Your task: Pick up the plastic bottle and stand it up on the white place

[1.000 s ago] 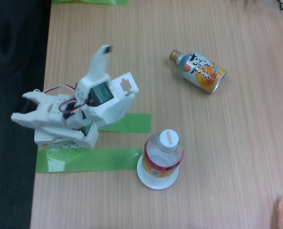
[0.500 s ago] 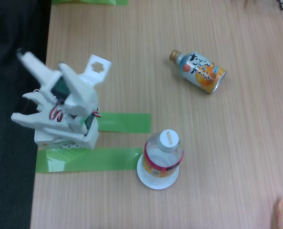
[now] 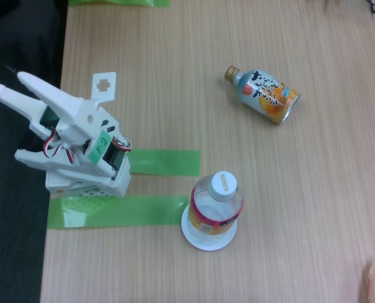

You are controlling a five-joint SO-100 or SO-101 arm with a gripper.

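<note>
From the fixed view I see my white arm folded back over its base at the left edge of the wooden table (image 3: 301, 189). The gripper (image 3: 7, 85) points up and left, past the table edge over the dark floor (image 3: 17, 252). Its two fingers are spread apart with a clear gap at the tips, and I see nothing between them. One finger (image 3: 36, 85) is long and pointed; a flat white tab with a cross-shaped hole sticks up behind it.

Well away from the gripper, down and to the right, the bottle (image 3: 216, 207) stands upright on the plate (image 3: 197, 238). I look down on its white cap, with the pink and yellow label band around the clear body. The plate's rim shows as a white crescent under the bottle's lower left side.

Two strips of green tape (image 3: 112, 211) lie flat on the table between the arm's base and the bottle, one touching the plate's left rim.

Far to the right of the gripper, an orange and blue can (image 3: 265, 95) with a gold cap lies on its side, well apart from the bottle.
</note>
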